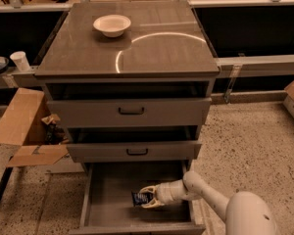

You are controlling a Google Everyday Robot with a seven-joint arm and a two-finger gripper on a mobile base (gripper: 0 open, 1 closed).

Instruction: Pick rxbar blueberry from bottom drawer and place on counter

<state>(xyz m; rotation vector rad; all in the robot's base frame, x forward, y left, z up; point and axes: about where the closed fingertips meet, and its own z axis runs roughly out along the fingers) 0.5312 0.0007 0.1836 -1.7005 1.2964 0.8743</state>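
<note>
drawers (131, 111): 3 | white bowl (111, 24): 1 | paper cup (20, 60): 1 | rxbar blueberry (137, 198): 1 | gripper (148, 198): 1, in bottom drawer (110, 210)

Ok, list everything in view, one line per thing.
counter: one, grey-brown, cabinet top
bowl: one, white, counter's back left
upper drawers: two, grey, black handles, below counter
bottom drawer: one, grey, pulled out
bar: one, dark, held in gripper
cup: one, white, ledge at left
box: one, brown cardboard, floor left of cabinet
arm: one, white, reaching in from lower right
gripper: one, pale, inside bottom drawer at the bar
</note>
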